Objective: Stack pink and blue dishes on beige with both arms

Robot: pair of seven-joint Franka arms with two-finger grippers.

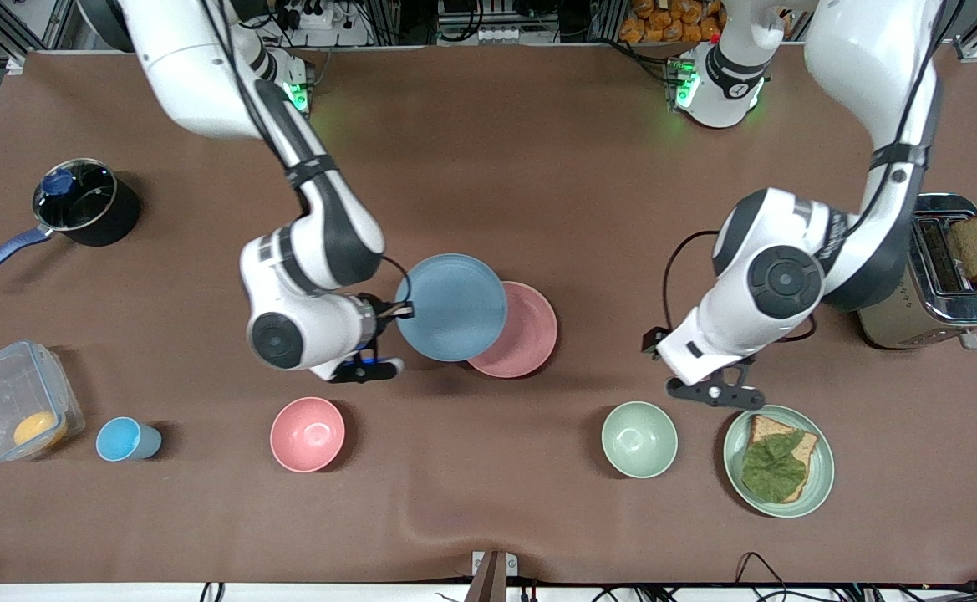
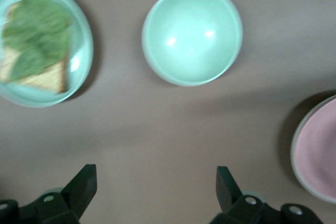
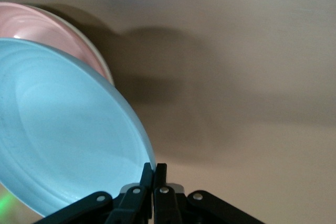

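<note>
We see the right tool (image 1: 396, 311) clamped on the rim of the blue plate (image 1: 451, 307), holding it lifted and tilted over the desk's (image 1: 488, 150) middle. The plate partly overlaps the pink plate (image 1: 526, 334), which lies flat near the desk centre, w/ a pale rim showing under it in the right wrist view (image 3: 102, 61); we can't tell what that rim belongs to. In that view the fingers (image 3: 148, 182) are pressed together on the blue plate's (image 3: 68, 135) edge.

The left tool (image 1: 715, 391) hangs w/ its jaws wide apart and gripping nothing, over bare desk between the green bowl (image 1: 639, 439) and the green plate (image 1: 822, 468) w/ bread and leaf, both near the desk's front edge. The left wrist view shows its fingers (image 2: 84, 184) spread, w/ the green bowl (image 2: 192, 35) and the pink plate's (image 2: 317, 150) edge in sight.

Also near the front edge: pink bowl (image 1: 307, 434), blue cup (image 1: 124, 439), clear box (image 1: 16, 401). Pot (image 1: 83, 205) sits toward the right arm's end, toaster (image 1: 939, 276) toward the left arm's end.
</note>
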